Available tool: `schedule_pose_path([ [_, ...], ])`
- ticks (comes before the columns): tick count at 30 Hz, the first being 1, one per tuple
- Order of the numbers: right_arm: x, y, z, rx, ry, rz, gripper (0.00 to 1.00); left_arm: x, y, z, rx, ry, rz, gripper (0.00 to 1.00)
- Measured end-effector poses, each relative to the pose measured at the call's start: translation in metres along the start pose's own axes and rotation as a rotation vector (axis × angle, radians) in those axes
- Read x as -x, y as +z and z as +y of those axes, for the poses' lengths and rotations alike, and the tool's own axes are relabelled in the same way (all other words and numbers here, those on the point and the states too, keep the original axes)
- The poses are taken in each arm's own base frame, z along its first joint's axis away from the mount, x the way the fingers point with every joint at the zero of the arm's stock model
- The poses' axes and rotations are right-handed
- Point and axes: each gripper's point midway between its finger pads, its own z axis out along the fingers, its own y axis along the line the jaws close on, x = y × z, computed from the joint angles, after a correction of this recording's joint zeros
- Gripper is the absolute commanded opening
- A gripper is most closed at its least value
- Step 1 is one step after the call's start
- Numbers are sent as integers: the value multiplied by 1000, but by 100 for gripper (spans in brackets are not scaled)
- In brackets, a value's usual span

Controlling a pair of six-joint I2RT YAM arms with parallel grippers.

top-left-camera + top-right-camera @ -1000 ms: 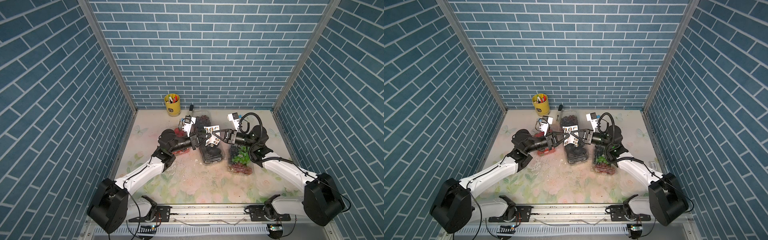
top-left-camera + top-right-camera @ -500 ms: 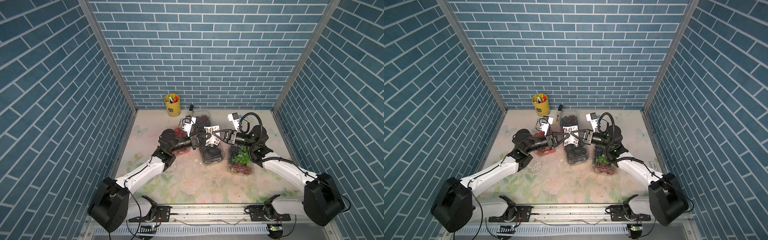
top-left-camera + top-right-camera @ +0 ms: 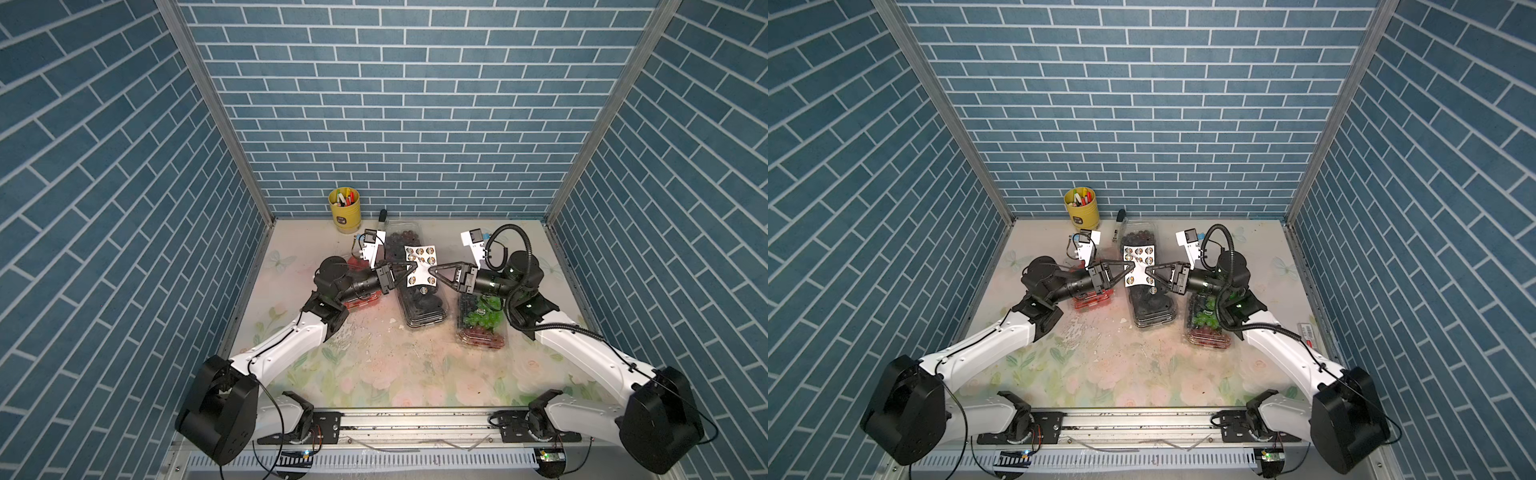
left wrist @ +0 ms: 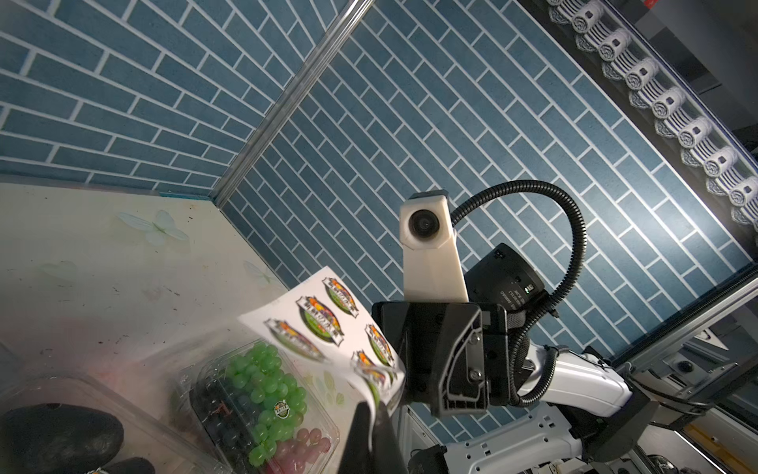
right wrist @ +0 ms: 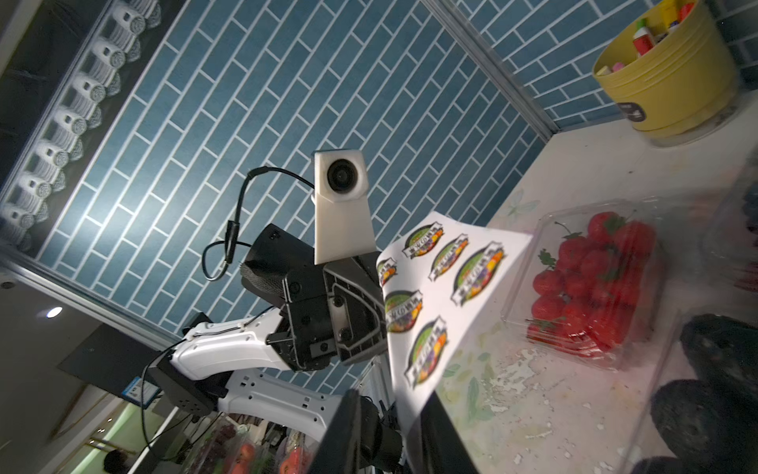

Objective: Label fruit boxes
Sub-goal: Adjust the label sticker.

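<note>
The fruit boxes [image 3: 426, 309] stand on the table [image 3: 374, 361] below the arms. The left gripper [image 3: 413, 265] pinches the sticker sheet [image 3: 420, 254] above them; the right gripper [image 3: 431, 270] has jaws slightly apart around its edge.

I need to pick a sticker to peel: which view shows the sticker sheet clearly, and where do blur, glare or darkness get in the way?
Both top views: evenly lit, sharp, but the sticker sheet is tiny. Left wrist view: dim, sheet curled and foreshortened; mixed grapes punnet fairly sharp. Right wrist view: sheet bright, labels clearest; strawberry punnet hazed by lid reflections.
</note>
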Motion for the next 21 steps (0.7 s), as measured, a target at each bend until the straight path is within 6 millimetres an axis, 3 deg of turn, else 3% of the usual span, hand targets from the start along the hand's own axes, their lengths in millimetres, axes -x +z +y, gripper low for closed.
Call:
schedule_pose_path([
  [9, 13, -27, -12, -300, -247, -80, 36, -8, -12, -1, 73, -44, 33, 0],
  [16, -11, -10, -6, -432, -551, -19, 39, -19, -23, 3, 147, -76, 65, 0],
  [21, -7, -5, -12, -520, -699, -24, 37, -28, -28, 8, 188, -103, 91, 0],
])
